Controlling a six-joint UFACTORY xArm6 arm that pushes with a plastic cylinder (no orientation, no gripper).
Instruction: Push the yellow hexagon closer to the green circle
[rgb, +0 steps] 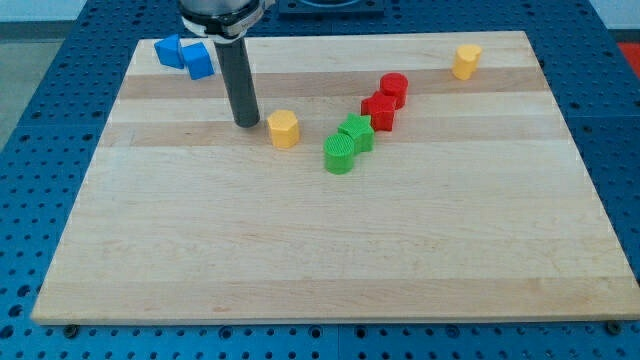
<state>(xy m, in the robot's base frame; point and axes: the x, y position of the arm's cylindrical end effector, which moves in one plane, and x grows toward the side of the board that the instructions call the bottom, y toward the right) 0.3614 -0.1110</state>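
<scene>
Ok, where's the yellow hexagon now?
The yellow hexagon sits left of the board's centre, just right of my tip, with the green circle to its lower right, apart.

My tip (247, 123) stands just left of the hexagon (284, 129). The circle (340, 155) lies to the hexagon's right, slightly nearer the view's bottom.
</scene>
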